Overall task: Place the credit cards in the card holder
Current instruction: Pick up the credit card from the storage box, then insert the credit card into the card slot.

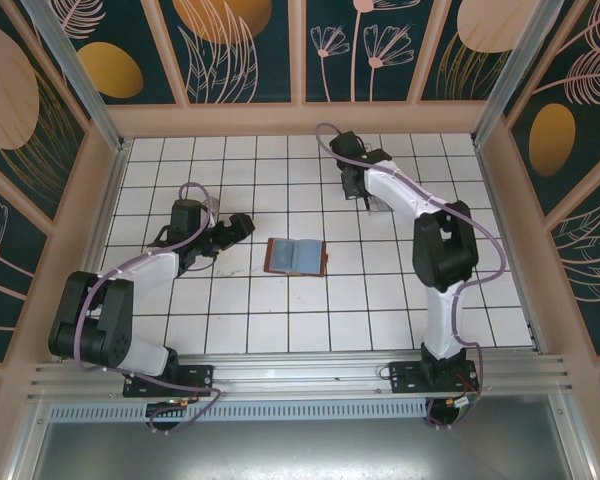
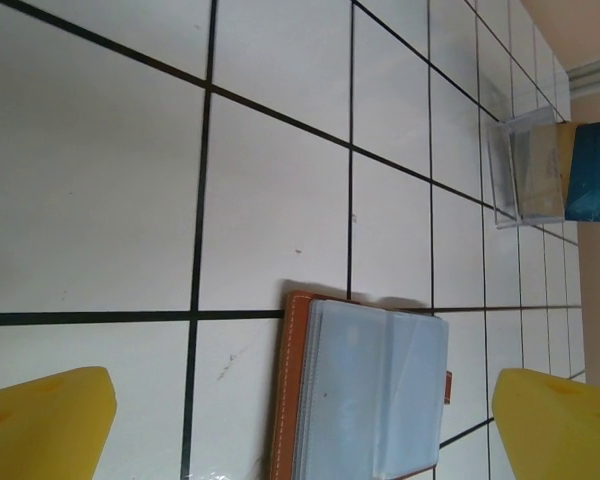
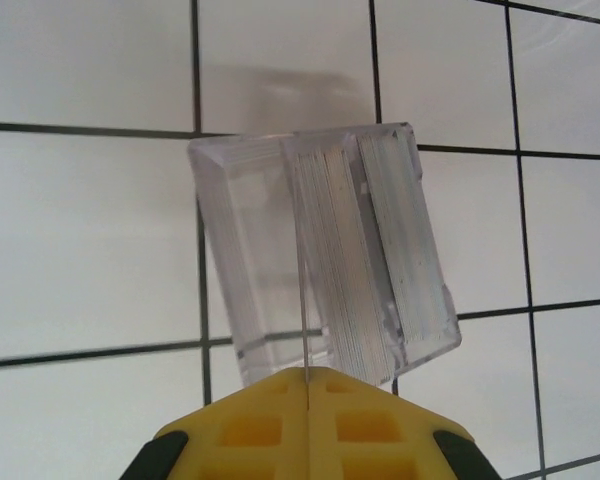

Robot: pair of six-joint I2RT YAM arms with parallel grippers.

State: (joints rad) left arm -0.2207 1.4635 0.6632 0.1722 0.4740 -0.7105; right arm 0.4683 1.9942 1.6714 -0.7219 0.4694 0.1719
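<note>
Near the middle of the white tiled table (image 1: 230, 320), the card holder (image 1: 296, 257) is laid open, with its clear pockets turned upward and a reddish-brown border showing along one side. The left gripper (image 2: 302, 385) is held just beside it on the left, low over the tiles. Its yellow fingers (image 2: 40, 425) are spread wide, and nothing is held between them. Farther back and to the right, a clear plastic tray (image 3: 250, 260) is tilted on the table. More credit cards (image 3: 370, 250) are packed on edge inside it. The right gripper (image 3: 307, 375) is pressed closed on one thin credit card (image 3: 302, 250), seen edge-on, which reaches down into the tray.
</note>
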